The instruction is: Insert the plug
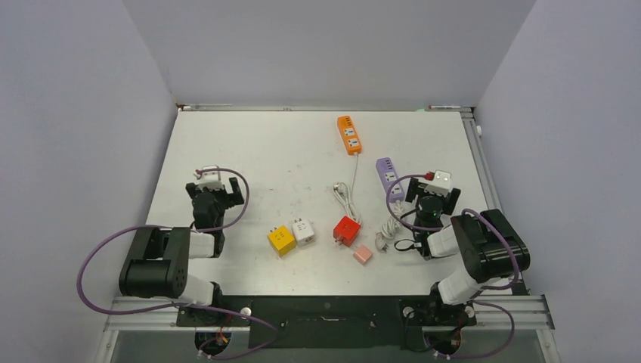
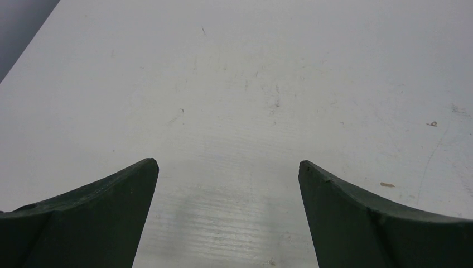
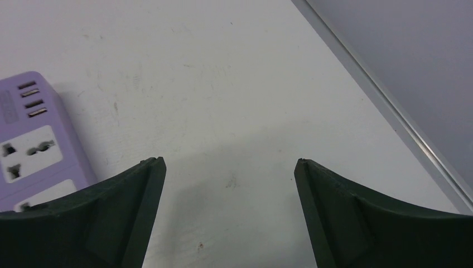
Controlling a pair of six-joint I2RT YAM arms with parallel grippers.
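Front and middle on the desk: the red plug, lying loose, gripped by nothing, near the thin white cord of the orange power strip further back. Looks set down with no cord of its own, probably for free lifting and turning.

On its near right, just beside it, a small pink block. To its left, a white adapter touching a yellow adapter.

Likeliest target: the purple power strip, face up to the right, with sockets upward for a push from above and a coiled white cable next to it.

Right end effector wide open and empty, hovering low just beside that purple strip over bare desk, near the desk's right edge. Left end effector likewise spread wide, holding nothing, moving over bare desk well apart from the plug.

Reads as a ready stance: nothing picked up, insertion not yet begun. Calls next, in all likelihood, for a reach to the plug by the nearer right arm, with care against dragging the cord or sliding the strip.
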